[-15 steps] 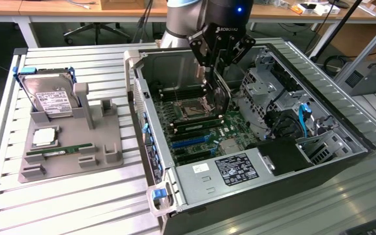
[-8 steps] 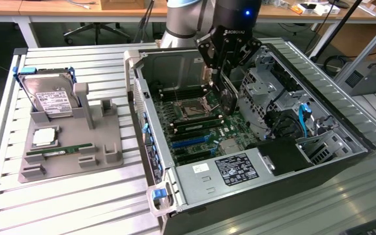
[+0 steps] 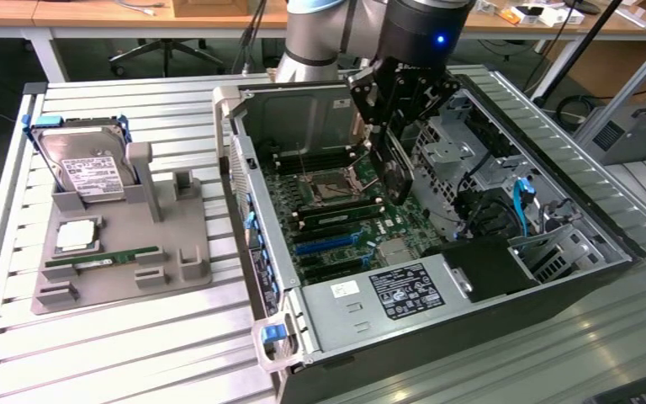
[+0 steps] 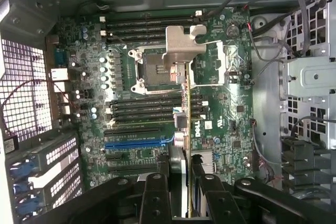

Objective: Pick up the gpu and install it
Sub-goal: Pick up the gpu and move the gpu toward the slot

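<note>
Closest in was the tool (image 4: 188,195), its two black fingers (image 4: 156,192) drawn in narrow on the graphics card (image 4: 189,129), which I saw edge-on as a thin line with its silvery bracket (image 4: 184,43) at the far end. From across the room the tool (image 3: 396,147) hung inside the open computer case (image 3: 357,324), and the graphics card (image 3: 399,181) dangled below it, clear of the green main board (image 4: 131,129) and not touching any slot. The card sat above the middle of the case, near the processor socket (image 4: 155,69). Outside the case, on the counter (image 3: 132,337), the grey stand (image 3: 172,252) held a hard drive (image 3: 90,172) and a memory stick (image 3: 101,258).

So the pickup looked done and the fitting was in hand, the card carried in but not seated. To my eye its edge ran across the blue slot (image 4: 137,141) rather than along it. Seating it would call for squaring the card to a slot, bringing the bracket to the case's back wall, then a straight, gentle press.
</note>
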Robot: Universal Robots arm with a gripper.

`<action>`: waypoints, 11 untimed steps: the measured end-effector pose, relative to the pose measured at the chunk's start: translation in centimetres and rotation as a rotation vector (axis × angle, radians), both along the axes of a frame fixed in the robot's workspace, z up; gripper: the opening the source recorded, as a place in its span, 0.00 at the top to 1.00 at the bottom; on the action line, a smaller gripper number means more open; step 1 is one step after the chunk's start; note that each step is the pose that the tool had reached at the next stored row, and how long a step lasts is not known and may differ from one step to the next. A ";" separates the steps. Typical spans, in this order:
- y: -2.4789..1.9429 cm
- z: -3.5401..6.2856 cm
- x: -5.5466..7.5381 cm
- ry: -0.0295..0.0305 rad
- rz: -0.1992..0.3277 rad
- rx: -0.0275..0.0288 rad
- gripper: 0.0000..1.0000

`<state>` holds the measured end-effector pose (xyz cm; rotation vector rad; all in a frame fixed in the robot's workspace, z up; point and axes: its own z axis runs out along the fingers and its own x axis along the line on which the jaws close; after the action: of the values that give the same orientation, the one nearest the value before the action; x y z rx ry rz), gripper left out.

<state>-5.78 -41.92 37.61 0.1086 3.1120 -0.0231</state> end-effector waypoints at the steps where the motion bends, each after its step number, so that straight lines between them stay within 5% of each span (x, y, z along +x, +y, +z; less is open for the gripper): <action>1: 0.01 0.00 0.0 0.0000 0.000 0.0000 0.73; 2: 0.01 -0.01 0.0 0.0001 0.000 0.0031 0.73; 3: 0.01 -0.01 0.0 0.0000 0.000 0.0158 0.73; 5: 0.01 -0.01 0.0 0.0000 0.000 0.0558 0.73; 6: 0.01 -0.03 0.0 0.0001 0.000 0.0698 0.73; 9: 0.01 -0.16 0.3 0.0000 0.000 0.0717 0.73; 11: 0.03 -0.57 1.0 0.0004 0.000 0.0656 0.73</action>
<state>-4.79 -41.89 37.04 0.1100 3.1138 0.0790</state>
